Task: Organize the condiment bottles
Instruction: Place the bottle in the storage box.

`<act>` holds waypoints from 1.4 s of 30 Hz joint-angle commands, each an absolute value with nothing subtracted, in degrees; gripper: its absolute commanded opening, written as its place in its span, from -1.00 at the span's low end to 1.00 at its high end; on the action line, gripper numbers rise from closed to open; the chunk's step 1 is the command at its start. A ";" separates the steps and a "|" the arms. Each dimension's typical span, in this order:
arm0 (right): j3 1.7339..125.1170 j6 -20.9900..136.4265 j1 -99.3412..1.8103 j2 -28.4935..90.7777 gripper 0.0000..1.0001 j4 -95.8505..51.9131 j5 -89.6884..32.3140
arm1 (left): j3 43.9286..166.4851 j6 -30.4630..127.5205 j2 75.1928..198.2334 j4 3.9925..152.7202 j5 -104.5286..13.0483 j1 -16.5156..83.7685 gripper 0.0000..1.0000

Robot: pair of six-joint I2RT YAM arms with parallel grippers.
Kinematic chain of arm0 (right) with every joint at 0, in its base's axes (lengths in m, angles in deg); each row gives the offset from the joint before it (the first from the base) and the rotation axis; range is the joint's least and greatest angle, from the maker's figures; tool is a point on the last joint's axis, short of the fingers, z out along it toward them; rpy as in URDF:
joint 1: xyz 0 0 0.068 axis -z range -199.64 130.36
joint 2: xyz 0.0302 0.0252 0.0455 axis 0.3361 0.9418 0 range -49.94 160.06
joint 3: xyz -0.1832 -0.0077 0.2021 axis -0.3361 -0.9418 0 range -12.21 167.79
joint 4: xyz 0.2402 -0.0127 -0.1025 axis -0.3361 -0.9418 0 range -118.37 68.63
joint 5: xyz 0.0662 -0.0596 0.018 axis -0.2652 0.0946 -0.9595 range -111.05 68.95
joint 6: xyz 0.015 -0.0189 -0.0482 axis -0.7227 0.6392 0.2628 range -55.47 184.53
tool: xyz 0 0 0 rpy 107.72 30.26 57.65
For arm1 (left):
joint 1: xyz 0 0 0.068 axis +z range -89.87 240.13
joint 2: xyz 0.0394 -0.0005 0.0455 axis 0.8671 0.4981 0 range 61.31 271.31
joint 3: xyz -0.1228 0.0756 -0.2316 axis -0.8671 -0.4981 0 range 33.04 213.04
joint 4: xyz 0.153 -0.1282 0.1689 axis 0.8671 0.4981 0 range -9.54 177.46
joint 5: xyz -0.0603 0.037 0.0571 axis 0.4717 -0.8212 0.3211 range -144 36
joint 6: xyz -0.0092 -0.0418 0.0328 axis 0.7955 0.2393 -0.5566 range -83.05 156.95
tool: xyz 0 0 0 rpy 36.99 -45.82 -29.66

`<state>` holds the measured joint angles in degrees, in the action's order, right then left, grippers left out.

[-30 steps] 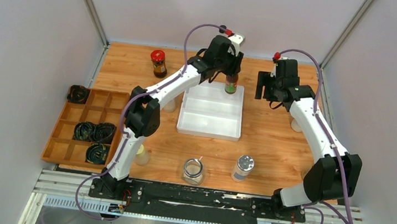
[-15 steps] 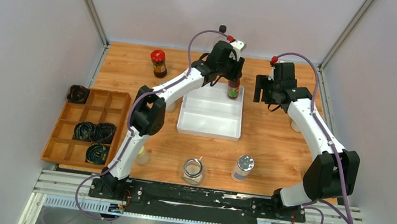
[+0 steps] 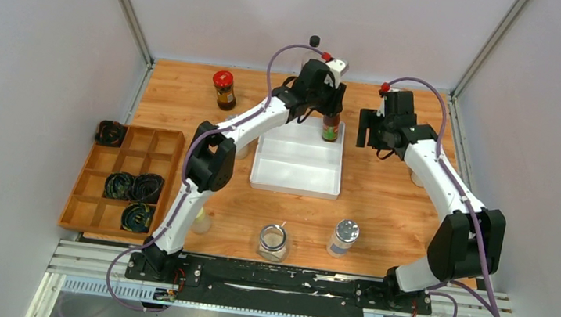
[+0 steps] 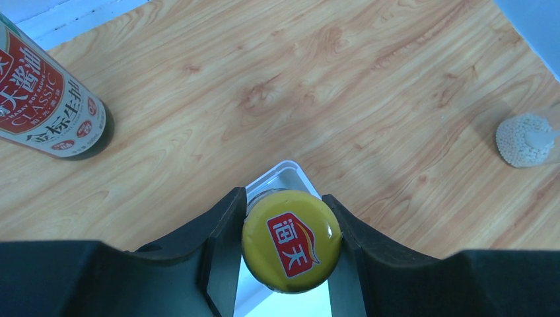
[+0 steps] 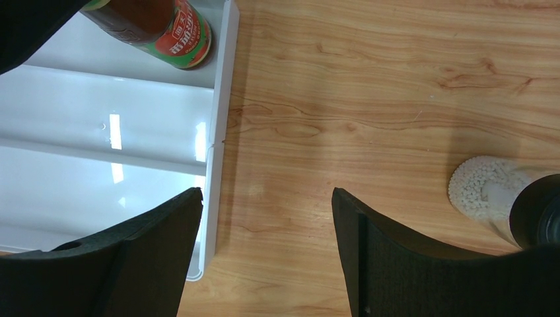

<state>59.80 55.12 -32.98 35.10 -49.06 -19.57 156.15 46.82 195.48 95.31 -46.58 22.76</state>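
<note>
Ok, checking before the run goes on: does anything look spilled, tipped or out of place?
Nothing stands out: no spill on the table, and the left gripper holds the yellow-capped bottle at the white tray's far corner.

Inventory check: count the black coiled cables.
4 coiled cables, all at the wooden organizer: one at its far-left corner, two side by side midway, one in the near row.

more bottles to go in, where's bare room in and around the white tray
Most of the tray is bare, all but its far right corner, crowded by the left fingers and their bottle. Wood between tray and glass jar is bare too.
</note>
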 commanded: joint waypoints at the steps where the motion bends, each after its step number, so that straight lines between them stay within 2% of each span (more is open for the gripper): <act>1: 58.55 54.87 -32.12 35.64 0.54 -48.63 -20.16 | 158.95 46.92 195.13 90.91 -44.77 22.24 -0.18; 3: 58.38 54.79 -32.11 35.83 0.54 -48.55 -21.06 | 158.54 46.72 194.79 90.77 -44.60 22.11 0.02; 7: 58.05 54.66 -32.12 36.22 0.54 -48.37 -22.42 | 158.11 46.50 194.55 90.61 -44.57 21.98 0.25; 16: 57.66 54.56 -32.12 36.55 0.54 -48.18 -23.30 | 157.84 46.09 193.39 91.26 -44.51 21.76 0.47; 19: 57.66 54.35 -32.12 36.55 0.54 -48.26 -23.54 | 158.23 45.80 191.71 91.98 -44.64 21.64 0.94; 20: 57.60 54.27 -32.12 36.50 0.54 -48.26 -23.67 | 158.32 45.56 191.06 92.25 -44.71 21.55 0.99; 29: 57.27 53.25 -32.14 34.90 0.56 -48.70 -24.03 | 158.24 43.46 180.84 98.29 -47.59 21.28 1.00; 42: 59.85 51.76 -32.59 27.08 0.58 -55.01 -25.48 | 130.27 42.05 146.45 101.87 -63.40 21.28 1.00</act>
<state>58.27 53.13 -32.98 30.64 -50.69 -24.40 137.02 42.34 152.20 98.74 -58.12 21.62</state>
